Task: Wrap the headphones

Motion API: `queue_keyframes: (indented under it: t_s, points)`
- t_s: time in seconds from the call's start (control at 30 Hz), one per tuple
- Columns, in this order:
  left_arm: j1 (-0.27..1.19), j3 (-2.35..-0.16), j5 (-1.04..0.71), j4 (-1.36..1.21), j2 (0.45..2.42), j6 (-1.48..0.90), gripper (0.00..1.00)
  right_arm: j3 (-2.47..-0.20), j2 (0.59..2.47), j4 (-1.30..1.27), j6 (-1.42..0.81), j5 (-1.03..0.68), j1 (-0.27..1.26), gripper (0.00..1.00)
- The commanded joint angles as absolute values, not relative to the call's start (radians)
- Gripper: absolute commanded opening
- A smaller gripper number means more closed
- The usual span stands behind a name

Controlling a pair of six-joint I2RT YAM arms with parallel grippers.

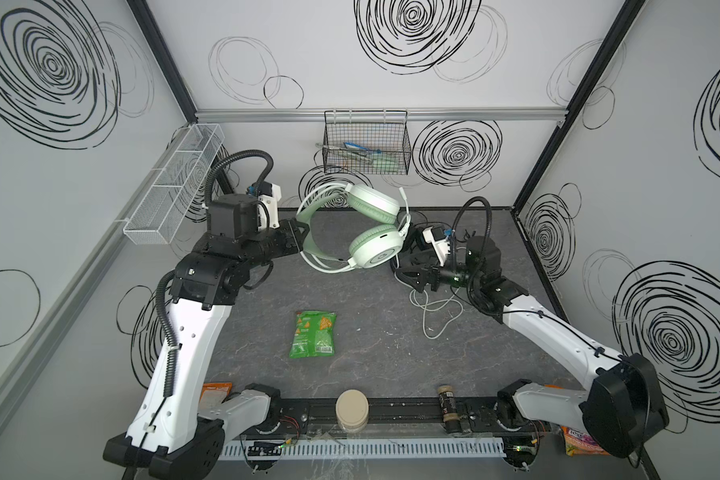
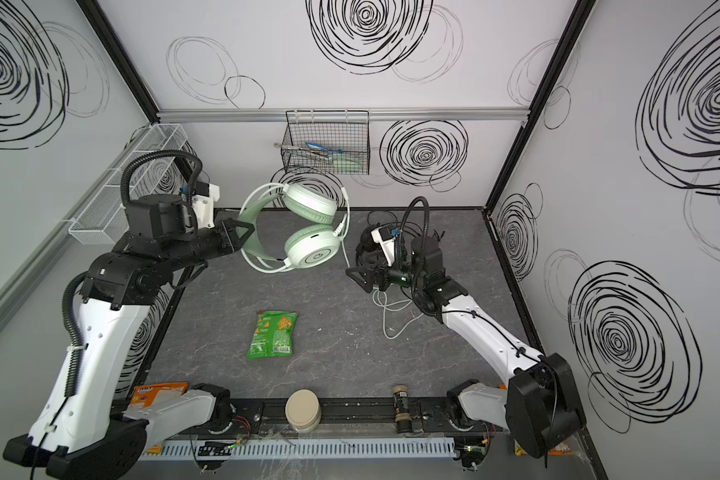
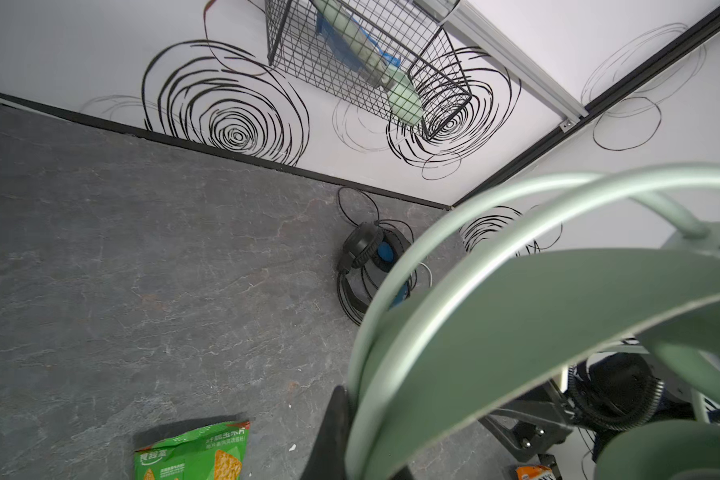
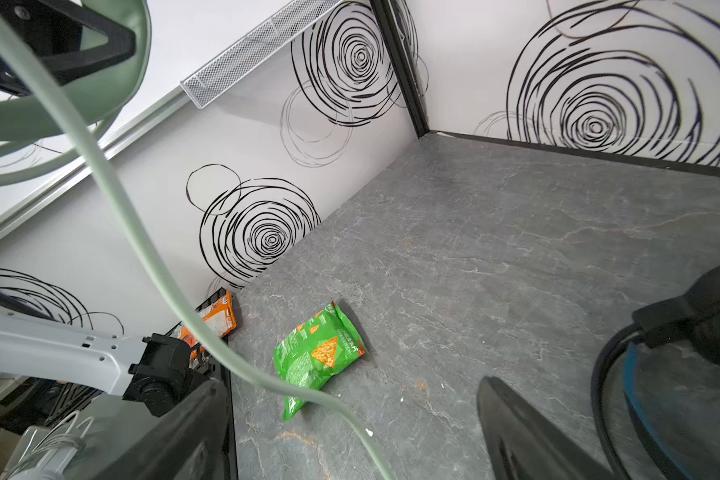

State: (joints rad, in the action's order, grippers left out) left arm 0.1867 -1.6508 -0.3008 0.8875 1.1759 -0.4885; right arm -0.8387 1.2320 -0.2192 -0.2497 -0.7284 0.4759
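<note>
Headband (image 3: 516, 316) of mint headset (image 1: 371, 203) nearest, pinched in left gripper (image 1: 303, 237), aloft toward 12 o'clock. Likely light, springy band: firm hold. Pale cable (image 4: 142, 241) limp, slick, trails to 3 o'clock; take near earcup (image 1: 375, 251). Right gripper (image 1: 410, 270) wide, empty. Black headset (image 3: 360, 249) at 2 o'clock.

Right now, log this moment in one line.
left gripper: shut on mint headphones | right gripper: open, near pale cable | black headphones: on table

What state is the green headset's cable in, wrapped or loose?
Loose: the pale cable hangs unwound from the mint-green headset and trails onto the table.
</note>
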Motion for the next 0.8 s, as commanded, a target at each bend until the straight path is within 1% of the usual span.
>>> queue_keyframes:
  t_s: [0.0,0.17,0.27,0.43,0.63,0.77]
  points:
    - [0.182,-1.743,-0.379,0.825,1.190,-0.534,0.00,-0.832,1.225,-0.261,-0.231,-0.750,0.485,0.97]
    - [0.181,-1.840,-0.418,0.860,1.233,-0.514,0.00,-0.786,1.244,-0.313,-0.261,-0.739,0.495,0.97]
    - [0.181,-1.888,-0.438,0.860,1.247,-0.520,0.00,-0.779,1.255,-0.273,-0.238,-0.736,0.502,0.97]
    - [0.183,-1.917,-0.458,0.836,1.247,-0.552,0.00,-0.748,1.234,-0.223,-0.233,-0.680,0.494,0.97]
    - [0.160,-1.994,-0.479,0.855,1.260,-0.563,0.00,-0.744,1.233,-0.215,-0.237,-0.684,0.489,0.97]
    - [0.142,-2.079,-0.481,0.871,1.283,-0.571,0.00,-0.728,1.211,-0.192,-0.242,-0.681,0.477,1.00]
